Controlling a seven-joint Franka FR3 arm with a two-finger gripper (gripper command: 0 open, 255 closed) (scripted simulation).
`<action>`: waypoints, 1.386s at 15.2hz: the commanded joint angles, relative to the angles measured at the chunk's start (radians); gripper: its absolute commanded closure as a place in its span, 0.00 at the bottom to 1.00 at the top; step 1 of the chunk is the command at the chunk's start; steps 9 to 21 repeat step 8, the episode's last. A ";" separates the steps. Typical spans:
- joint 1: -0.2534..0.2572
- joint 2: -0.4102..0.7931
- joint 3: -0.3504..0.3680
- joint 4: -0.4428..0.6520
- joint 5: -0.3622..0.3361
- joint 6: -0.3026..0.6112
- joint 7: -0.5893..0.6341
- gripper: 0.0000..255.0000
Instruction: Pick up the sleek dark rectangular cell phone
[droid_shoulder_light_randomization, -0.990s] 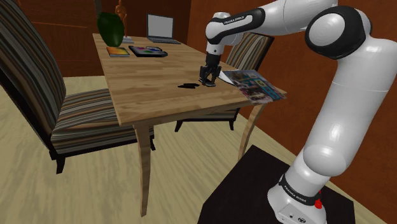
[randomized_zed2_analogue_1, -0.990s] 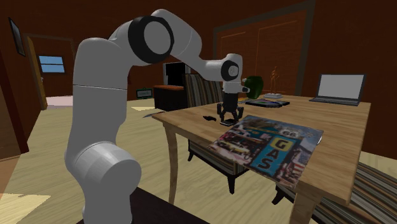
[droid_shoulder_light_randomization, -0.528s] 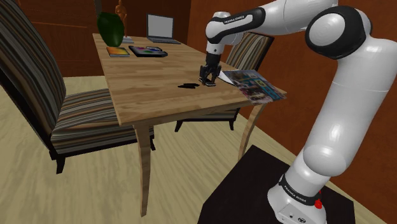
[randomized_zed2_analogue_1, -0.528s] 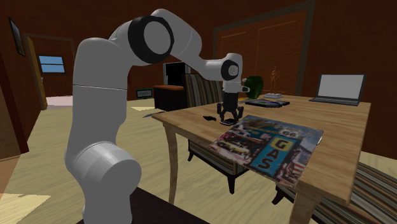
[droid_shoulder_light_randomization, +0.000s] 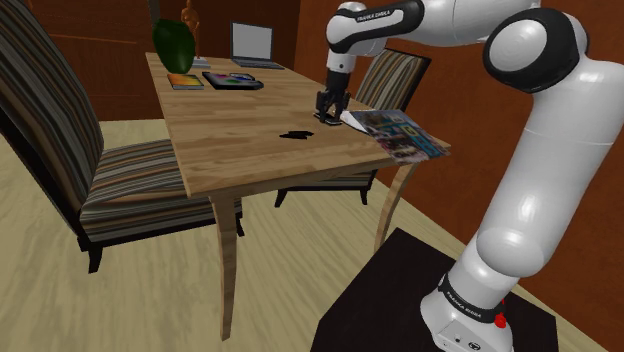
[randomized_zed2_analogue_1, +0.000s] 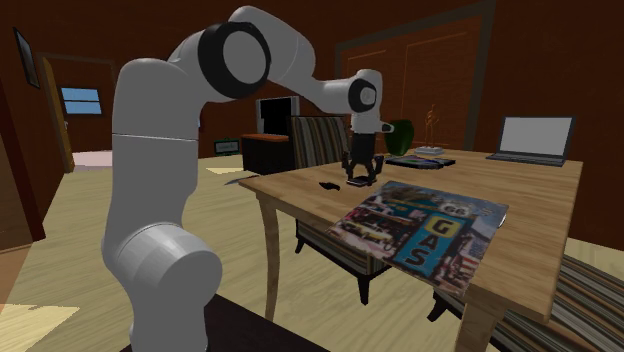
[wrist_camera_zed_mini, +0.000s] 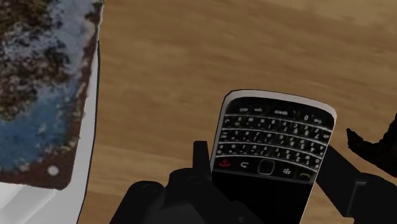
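Note:
A dark cell phone (wrist_camera_zed_mini: 275, 127) with a small keypad and a pale rim is clasped between my two black fingers, its keypad end sticking out past them. My gripper (wrist_camera_zed_mini: 270, 170) is shut on it. In the shoulder view my gripper (droid_shoulder_light_randomization: 328, 114) hangs a little above the wooden table (droid_shoulder_light_randomization: 230, 140), beside the magazine's far left corner. The second exterior view has the gripper (randomized_zed2_analogue_1: 360, 180) raised just off the tabletop, with the phone as a dark sliver at its tips.
A colourful magazine (droid_shoulder_light_randomization: 398, 133) overhangs the table corner beside the gripper. A small flat black object (droid_shoulder_light_randomization: 296, 134) lies on the table close by. A laptop (droid_shoulder_light_randomization: 253, 45), a green vase (droid_shoulder_light_randomization: 173, 42) and books (droid_shoulder_light_randomization: 232, 80) stand at the far end. Striped chairs (droid_shoulder_light_randomization: 70, 140) flank the table.
The gripper has risen off the tabletop with the phone held in it. The small black object on the table has stayed put.

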 joint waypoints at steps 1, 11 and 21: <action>0.001 -0.001 0.001 0.028 -0.001 -0.028 0.003 1.00; 0.000 0.000 0.000 0.097 -0.001 -0.098 0.005 1.00; 0.000 0.000 0.000 0.097 -0.001 -0.098 0.005 1.00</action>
